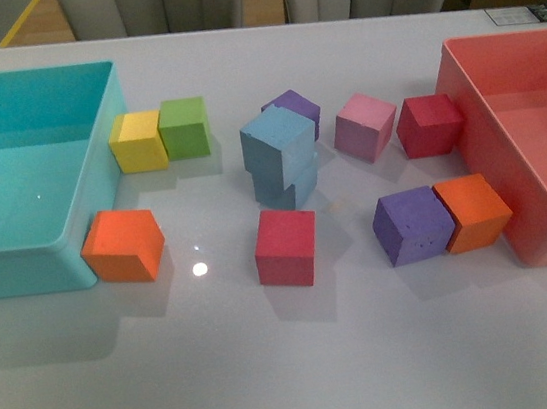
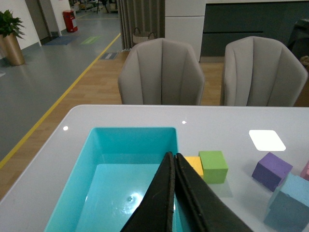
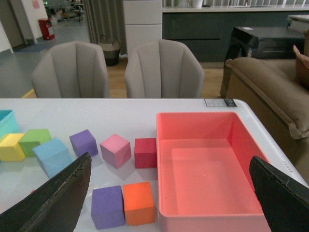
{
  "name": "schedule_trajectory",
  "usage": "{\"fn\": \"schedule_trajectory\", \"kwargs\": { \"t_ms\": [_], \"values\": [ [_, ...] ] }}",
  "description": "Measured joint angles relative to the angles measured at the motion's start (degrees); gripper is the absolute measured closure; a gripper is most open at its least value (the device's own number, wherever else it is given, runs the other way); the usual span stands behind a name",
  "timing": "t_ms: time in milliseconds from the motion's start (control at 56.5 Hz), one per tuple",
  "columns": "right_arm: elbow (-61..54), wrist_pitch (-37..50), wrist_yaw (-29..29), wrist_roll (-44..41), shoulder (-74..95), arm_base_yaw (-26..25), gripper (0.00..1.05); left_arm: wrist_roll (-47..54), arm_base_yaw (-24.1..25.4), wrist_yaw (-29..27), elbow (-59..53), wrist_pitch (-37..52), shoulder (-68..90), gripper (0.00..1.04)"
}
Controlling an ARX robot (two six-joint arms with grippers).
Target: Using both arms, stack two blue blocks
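Note:
In the front view the two blue blocks stand mid-table as a stack: the upper blue block [image 1: 278, 141] rests, turned a little, on the lower blue block [image 1: 291, 186]. Neither arm shows in that view. My left gripper [image 2: 173, 157] is shut with nothing between its fingers, held up short of the turquoise bin [image 2: 111, 145], and the stack [image 2: 290, 204] lies off to its side. My right gripper [image 3: 170, 160] is open and empty short of the red bin [image 3: 203, 121], with the upper blue block [image 3: 52, 155] far to one side.
The turquoise bin [image 1: 7, 169] sits at the left, the red bin [image 1: 536, 130] at the right. Around the stack lie yellow [image 1: 137, 142], green [image 1: 184, 127], orange [image 1: 124, 245], red [image 1: 286, 247], purple [image 1: 412, 225], orange [image 1: 473, 211], pink [image 1: 365, 126] and dark red [image 1: 429, 126] cubes.

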Motion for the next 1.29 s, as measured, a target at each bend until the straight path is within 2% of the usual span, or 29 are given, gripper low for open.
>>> {"fn": "schedule_trajectory", "kwargs": {
  "t_ms": [124,177,283,619,743,1292],
  "values": [
    [0.0,0.0,0.0,0.0,0.0,0.0,0.09,-0.3,1.2,1.3,-3.9,-0.3,-5.5,1.03],
    [0.0,0.0,0.0,0.0,0.0,0.0,0.09,-0.3,3.4,4.5,-5.2,-1.1,-7.3,1.03],
    [0.0,0.0,0.0,0.0,0.0,0.0,0.09,-0.3,5.3,4.7,-7.5,-2.6,-10.8,1.03],
    [0.0,0.0,0.0,0.0,0.0,0.0,0.09,-0.3,5.3,5.3,-12.0,-10.2,-23.0,1.03],
    [0.0,0.0,0.0,0.0,0.0,0.0,0.09,-0.3,5.3,5.3,-14.5,-9.0,-24.8,1.03],
    [0.0,0.0,0.0,0.0,0.0,0.0,0.09,-0.3,5.3,5.3,-14.7,-26.2,-43.0,1.03]
  ]
}}
